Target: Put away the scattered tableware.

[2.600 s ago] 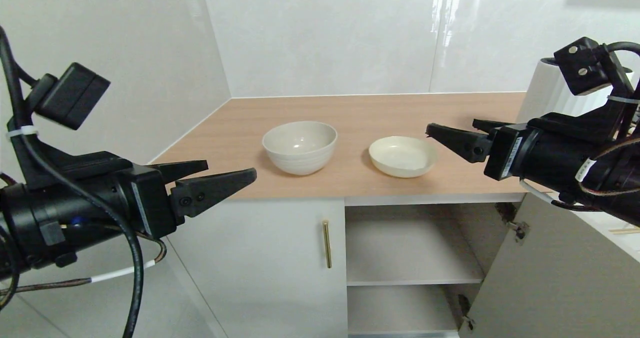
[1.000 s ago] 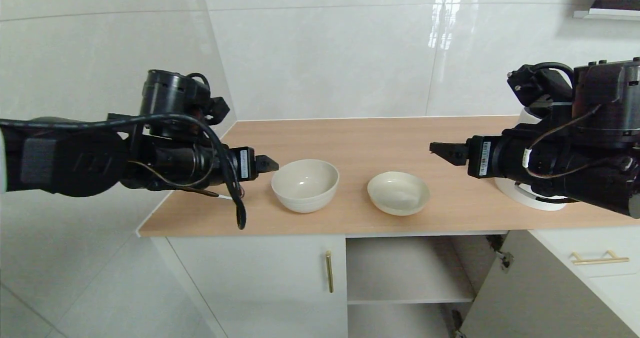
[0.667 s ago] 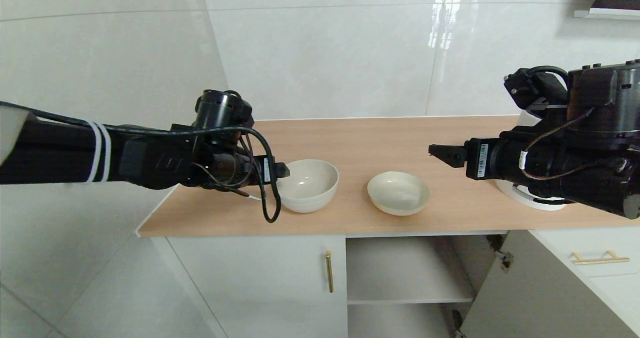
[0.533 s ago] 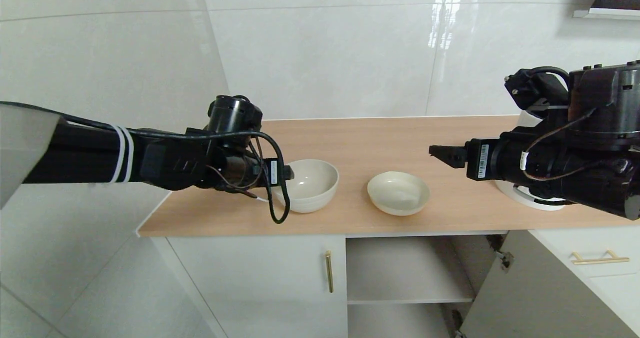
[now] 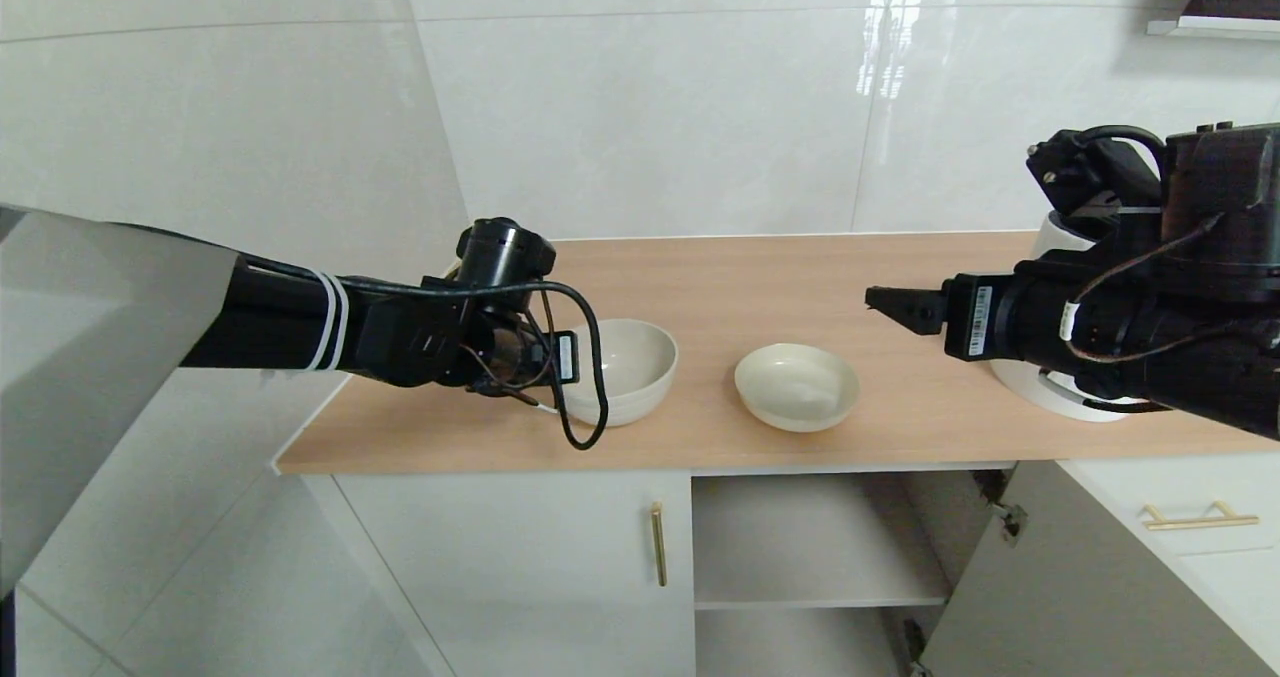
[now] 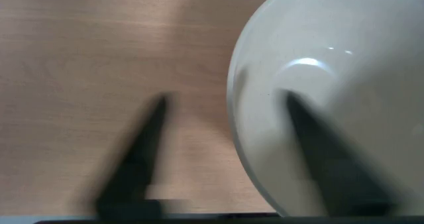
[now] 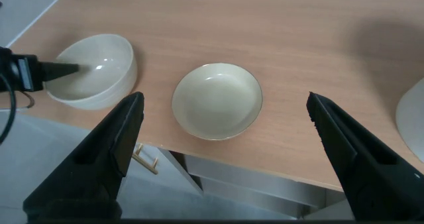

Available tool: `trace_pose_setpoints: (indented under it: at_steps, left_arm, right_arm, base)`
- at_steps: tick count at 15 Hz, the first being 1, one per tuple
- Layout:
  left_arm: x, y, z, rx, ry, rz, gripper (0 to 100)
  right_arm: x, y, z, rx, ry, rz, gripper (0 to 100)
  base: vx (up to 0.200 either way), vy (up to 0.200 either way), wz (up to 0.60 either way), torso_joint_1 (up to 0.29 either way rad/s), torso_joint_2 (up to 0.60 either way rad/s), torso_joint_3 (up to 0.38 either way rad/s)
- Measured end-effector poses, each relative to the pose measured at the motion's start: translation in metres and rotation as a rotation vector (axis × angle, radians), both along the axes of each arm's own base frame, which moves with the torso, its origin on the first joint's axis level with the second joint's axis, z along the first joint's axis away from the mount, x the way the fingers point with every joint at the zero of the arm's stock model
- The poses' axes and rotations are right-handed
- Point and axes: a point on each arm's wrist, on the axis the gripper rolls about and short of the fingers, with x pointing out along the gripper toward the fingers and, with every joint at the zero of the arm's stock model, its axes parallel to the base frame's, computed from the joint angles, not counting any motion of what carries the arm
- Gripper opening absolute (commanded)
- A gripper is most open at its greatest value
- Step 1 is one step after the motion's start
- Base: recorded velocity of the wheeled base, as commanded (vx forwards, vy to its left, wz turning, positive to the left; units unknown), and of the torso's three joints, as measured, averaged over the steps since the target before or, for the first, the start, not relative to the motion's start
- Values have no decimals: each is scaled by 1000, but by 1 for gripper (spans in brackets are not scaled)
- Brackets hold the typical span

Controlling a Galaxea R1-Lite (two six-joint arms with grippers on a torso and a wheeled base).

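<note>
Left wrist view: the black fingers [image 6: 136, 158] of the left gripper [image 6: 224, 99] are blurred; the deep cream ceramic bowl [image 6: 331, 85] is cut off at the frame edge. The right arm [image 5: 1120, 327] hides most of a white round appliance [image 5: 1060, 397].

Wooden countertop [image 5: 760, 287] bearing a deep bowl [image 5: 630, 367], a shallow bowl [image 5: 797, 387] beside it, white object [image 5: 1050, 397] rightmost

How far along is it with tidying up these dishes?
Nothing is stored yet: the deep bowl and shallow dish both sit on the counter. In hand: the open left claw straddles the bowl's rim. Left: gripping, then moving both dishes, probably to the open cabinet shelf.
</note>
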Motion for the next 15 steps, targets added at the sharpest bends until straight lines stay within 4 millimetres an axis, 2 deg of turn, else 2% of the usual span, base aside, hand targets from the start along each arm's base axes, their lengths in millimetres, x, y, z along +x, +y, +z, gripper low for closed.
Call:
trace_pose_setpoints:
  at_steps: [5, 9, 12, 15]
  left_arm:
    - [1, 0, 3, -38, -7, 20, 0]
    - [-11, 5, 31, -123, -57, 49, 0]
    - [-35, 14, 57, -151, -102, 42, 0]
    - [-66, 25, 91, -188, -174, 18, 0]
  right_arm:
    - [-1, -1, 0, -1, 1, 5, 100]
    - [2, 1, -1, -7, 11, 3, 100]
    - [12, 5, -13, -100, 152, -29, 100]
    - [37, 10, -22, -127, 231, -125, 100]
  base:
    - [0, 0, 0, 0, 0, 0]
    - [0, 0, 0, 0, 0, 0]
    - [0, 0, 0, 0, 0, 0]
    - [0, 0, 0, 0, 0, 0]
